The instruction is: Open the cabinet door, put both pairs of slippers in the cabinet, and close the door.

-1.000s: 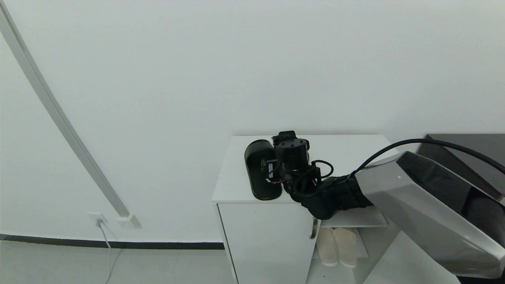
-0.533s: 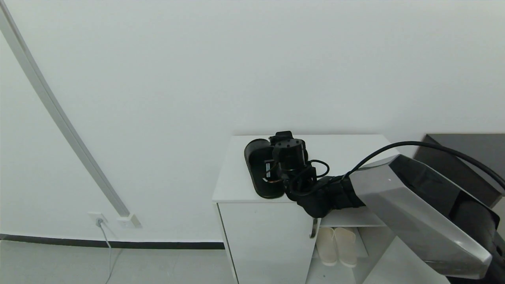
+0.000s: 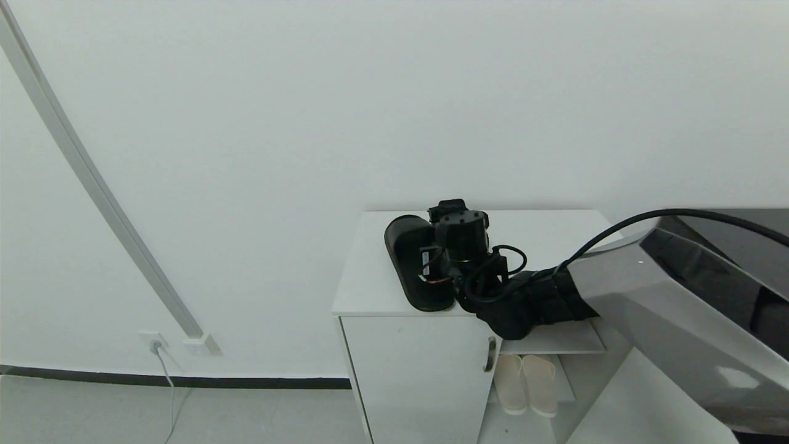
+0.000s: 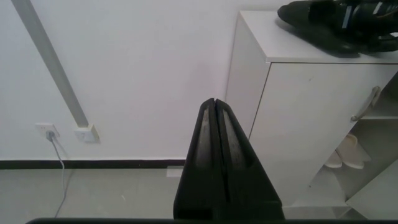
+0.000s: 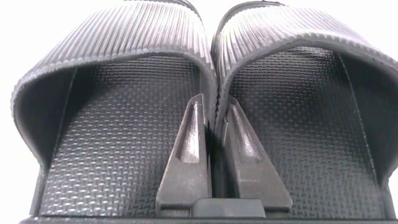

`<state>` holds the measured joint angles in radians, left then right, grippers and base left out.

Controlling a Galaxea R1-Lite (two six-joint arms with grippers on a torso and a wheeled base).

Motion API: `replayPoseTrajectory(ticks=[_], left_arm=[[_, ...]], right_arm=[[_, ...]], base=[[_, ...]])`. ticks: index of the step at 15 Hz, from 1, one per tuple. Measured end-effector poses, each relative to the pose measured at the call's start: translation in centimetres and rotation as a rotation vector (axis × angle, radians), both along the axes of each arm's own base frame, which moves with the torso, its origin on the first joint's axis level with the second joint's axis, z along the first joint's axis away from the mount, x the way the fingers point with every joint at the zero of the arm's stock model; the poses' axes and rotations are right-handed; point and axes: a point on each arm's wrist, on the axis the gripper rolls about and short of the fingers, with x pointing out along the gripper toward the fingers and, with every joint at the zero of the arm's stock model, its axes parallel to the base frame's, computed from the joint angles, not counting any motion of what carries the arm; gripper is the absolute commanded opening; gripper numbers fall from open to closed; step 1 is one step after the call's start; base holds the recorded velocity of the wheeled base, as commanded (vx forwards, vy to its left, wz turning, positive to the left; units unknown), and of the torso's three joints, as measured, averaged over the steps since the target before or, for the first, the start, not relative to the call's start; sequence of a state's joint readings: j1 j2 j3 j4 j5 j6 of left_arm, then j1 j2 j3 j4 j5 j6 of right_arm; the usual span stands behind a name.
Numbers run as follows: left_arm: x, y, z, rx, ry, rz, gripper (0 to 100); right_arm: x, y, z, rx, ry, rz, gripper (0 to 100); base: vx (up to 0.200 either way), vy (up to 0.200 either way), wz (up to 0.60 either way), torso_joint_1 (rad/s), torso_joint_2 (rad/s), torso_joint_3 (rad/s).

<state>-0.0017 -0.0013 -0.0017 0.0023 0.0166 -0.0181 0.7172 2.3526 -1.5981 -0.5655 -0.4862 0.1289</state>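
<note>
Item one: the black slippers [image 3: 418, 265], one pair. We find them side by side on the cabinet top [image 3: 370, 283], near its front edge and toward its left side. In the right wrist view their ribbed straps [image 5: 143, 43] arch over textured footbeds, and the two inner strap edges meet in the middle.

Item two: the right gripper [image 5: 214, 106]. We record it closed on the black slippers: one finger sits inside each slipper, and the two touching inner strap edges are pinched between them. Its arm comes in from the right, over the cabinet's front edge.

Item three: the left gripper [image 4: 214, 106]. We note its fingers pressed flat together with nothing between them. It sits low, to the left of the cabinet and well apart from it, facing the wall.

Item four: the cabinet [image 3: 419, 376], white. We list its left door as shut, with a slim handle [image 3: 491, 353] at that door's right edge. The right-hand compartment stands open, showing a shelf [image 3: 555, 342].

Item five: the cream slippers [image 3: 526, 383], one pair. We place them inside the open compartment, below the shelf, lying side by side.

Sundries: a wall socket [image 3: 152, 341] with a cable hanging to the floor, and a pale cable duct [image 3: 92, 179] running diagonally down the wall to end just beside the socket.
</note>
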Motion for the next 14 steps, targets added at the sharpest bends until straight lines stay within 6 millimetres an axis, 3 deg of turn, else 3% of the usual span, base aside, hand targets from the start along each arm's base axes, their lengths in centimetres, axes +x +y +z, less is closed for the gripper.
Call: replayPoseTrajectory(ticks=[4, 11, 14], left_arm=[[0.0, 0.0, 0.0, 0.001, 0.0, 0.0, 0], [0.0, 0.0, 0.0, 0.003, 0.0, 0.0, 0], [0.0, 0.0, 0.0, 0.003, 0.0, 0.0, 0]], right_arm=[[-3.9, -2.6, 1.2, -0.006, 0.02, 0.053, 0], [-12.4, -9.3, 1.6, 0.004, 0.049, 0.218, 0], [-15.2, -11.0, 1.8, 0.006, 0.059, 0.271, 0]], base=[[0.0, 0.0, 0.0, 0.0, 0.0, 0.0], [0.0, 0.0, 0.0, 0.0, 0.0, 0.0], [0.0, 0.0, 0.0, 0.0, 0.0, 0.0]])
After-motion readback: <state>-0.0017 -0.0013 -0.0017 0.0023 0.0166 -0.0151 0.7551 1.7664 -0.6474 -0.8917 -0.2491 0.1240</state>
